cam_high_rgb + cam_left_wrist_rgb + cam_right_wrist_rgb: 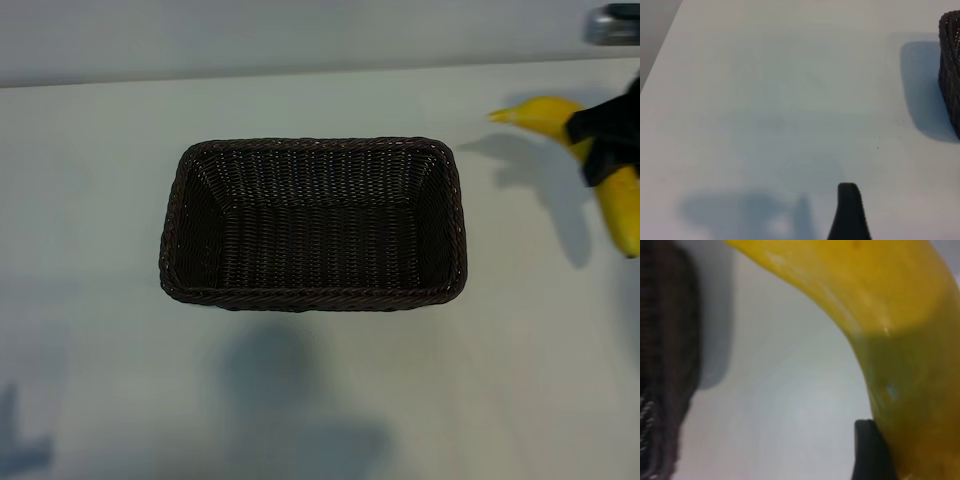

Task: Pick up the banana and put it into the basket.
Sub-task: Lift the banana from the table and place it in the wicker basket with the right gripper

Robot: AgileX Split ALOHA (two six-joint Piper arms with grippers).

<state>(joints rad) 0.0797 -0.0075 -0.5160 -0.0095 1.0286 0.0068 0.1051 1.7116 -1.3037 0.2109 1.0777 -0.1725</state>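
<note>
One banana [560,117] clamped in right gripper [607,140], clear of basket [312,298]; left fingers [850,215] wide.

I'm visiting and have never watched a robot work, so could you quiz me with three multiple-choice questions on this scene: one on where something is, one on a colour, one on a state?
1. Where is the banana?
A. Lying inside the basket
B. Off the table, to the right of the basket, in the right gripper
C. On the table in front of the basket

2. What colour is the basket?
A. Dark brown
B. Pale straw
C. Bright red

3. What is in the basket?
A. The banana
B. A cloth
C. Nothing

Answers:
1. B: the exterior view shows the right gripper shut around the banana's middle, with its shadow cast on the table below.
2. A: its woven walls look dark brown in every view.
3. C: its woven floor shows bare.

The left gripper sits idle over bare table.
</note>
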